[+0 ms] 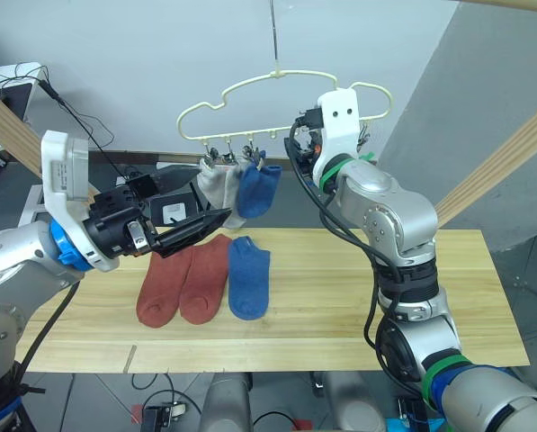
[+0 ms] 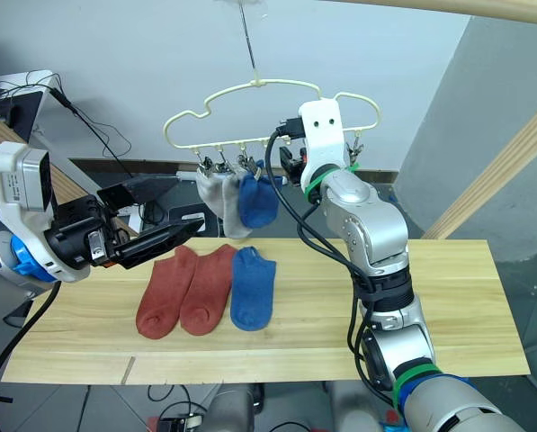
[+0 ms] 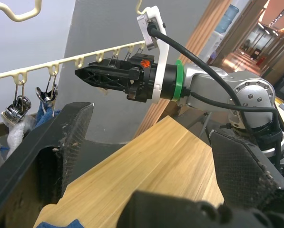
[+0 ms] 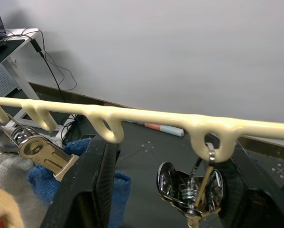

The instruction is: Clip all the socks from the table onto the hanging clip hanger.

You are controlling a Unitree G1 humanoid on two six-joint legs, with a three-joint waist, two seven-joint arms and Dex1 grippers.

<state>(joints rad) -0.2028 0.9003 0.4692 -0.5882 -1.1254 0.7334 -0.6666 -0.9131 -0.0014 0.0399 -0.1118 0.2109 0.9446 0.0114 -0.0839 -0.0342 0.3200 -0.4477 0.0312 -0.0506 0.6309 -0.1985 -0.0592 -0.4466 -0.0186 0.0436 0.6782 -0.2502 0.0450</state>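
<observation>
Pale yellow wire, that's my clip hanger (image 1: 281, 99), dangling by its thin hook above the far edge of the table (image 1: 340, 306). Three socks are on it: two grey socks (image 1: 216, 186) and a blue sock (image 1: 257, 189) hang side by side from clips near its left end, touching each other. On the light wood below I've got three more lying flat in a row: two rust-red socks (image 1: 183, 283), edges touching, and a second blue one (image 1: 248, 277) just beside them on the right.

My right gripper (image 4: 168, 190) is raised to the hanger's lower bar, fingers spread apart, an empty silver clip (image 4: 191, 190) hanging between them. In the left wrist view that gripper (image 3: 92, 76) points along under the row of clips.

My left gripper (image 1: 196, 229) hovers above the red socks, near the hanging socks, pointing right. Fingers parted, nothing between them.
</observation>
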